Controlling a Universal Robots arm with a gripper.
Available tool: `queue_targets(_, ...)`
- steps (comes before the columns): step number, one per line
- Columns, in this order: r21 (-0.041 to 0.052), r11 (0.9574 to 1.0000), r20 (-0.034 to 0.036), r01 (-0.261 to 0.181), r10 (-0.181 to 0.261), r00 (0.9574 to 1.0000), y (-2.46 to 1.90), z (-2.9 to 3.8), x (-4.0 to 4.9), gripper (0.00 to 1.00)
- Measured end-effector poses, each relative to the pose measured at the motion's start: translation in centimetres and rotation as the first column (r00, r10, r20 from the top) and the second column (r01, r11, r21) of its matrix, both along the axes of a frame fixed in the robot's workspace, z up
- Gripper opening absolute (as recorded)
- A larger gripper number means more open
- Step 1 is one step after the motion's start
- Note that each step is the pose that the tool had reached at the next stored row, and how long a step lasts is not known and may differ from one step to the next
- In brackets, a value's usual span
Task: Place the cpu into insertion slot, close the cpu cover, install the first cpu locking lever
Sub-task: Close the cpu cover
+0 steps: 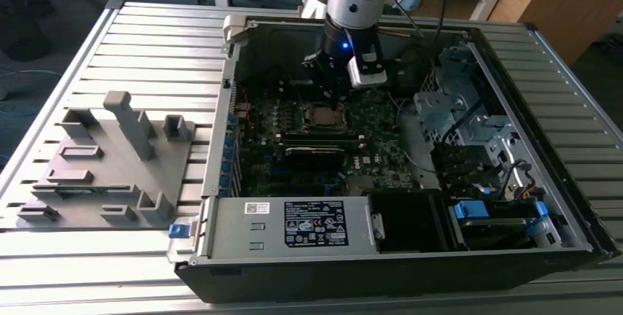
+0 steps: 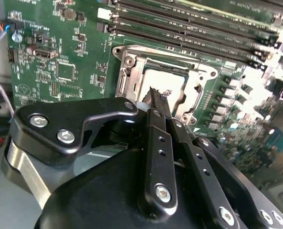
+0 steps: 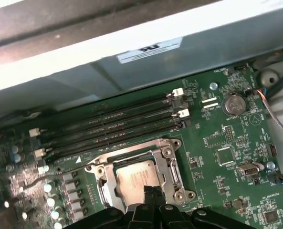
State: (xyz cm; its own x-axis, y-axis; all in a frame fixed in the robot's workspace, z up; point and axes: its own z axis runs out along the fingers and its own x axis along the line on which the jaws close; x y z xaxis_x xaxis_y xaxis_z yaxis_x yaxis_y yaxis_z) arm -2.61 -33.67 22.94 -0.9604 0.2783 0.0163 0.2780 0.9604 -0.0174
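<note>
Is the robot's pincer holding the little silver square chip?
No, the flat silver-grey square chip lies inside the thin silver metal frame on the green circuit board, and the black pincer is shut on nothing.

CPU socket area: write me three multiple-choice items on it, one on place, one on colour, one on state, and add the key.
1. Where are the black end effector's tips?
A. at the edge of the thin square silver metal cpu cover
B. over the grey plate outside the case
C. above the drive bays

2. What colour is the flat motherboard?
A. red
B. green
C. white

3. Where is the small square silver-grey cpu?
A. in the end effector
B. on the slatted table
C. lying flat inside the cpu cover

Key: 1 A, both wrist views show the tips at the frame's edge; 2 B, the board is green; 3 C, the frame surrounds it.
</note>
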Motion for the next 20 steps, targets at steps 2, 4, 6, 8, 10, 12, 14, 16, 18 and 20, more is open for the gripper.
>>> queue_targets(2, 0.0002, 1.0000, 0.0001, -0.007, 0.007, 1.0000, 0.00, -0.02, 0.00, 0.10)
queue_targets(4, 0.0007, 1.0000, 0.0003, -0.009, 0.009, 1.0000, 0.01, -0.08, -0.02, 0.10)
queue_targets(6, 0.0004, 0.9998, 0.0003, -0.018, 0.018, 0.9998, 0.01, -0.17, -0.06, 0.10)
queue_targets(8, 0.0002, 0.9995, 0.0001, -0.032, 0.032, 0.9995, 0.00, -0.20, -0.06, 0.10)
queue_targets(10, 0.0002, 0.9994, 0.0001, -0.035, 0.035, 0.9994, 0.00, -0.20, -0.06, 0.10)
queue_targets(12, 0.0003, 0.9994, 0.0001, -0.035, 0.035, 0.9994, 0.00, -0.21, -0.06, 0.10)
queue_targets(14, 0.0003, 0.9994, 0.0002, -0.035, 0.035, 0.9994, 0.00, -0.21, -0.06, 0.10)
queue_targets(16, 0.0003, 0.9994, 0.0002, -0.035, 0.035, 0.9994, 0.00, -0.21, -0.06, 0.10)
queue_targets(18, 0.0003, 0.9994, 0.0002, -0.035, 0.035, 0.9994, 0.00, -0.21, -0.06, 0.10)
queue_targets(20, 0.0003, 0.9994, 0.0002, -0.035, 0.035, 0.9994, 0.01, -0.21, -0.06, 0.10)
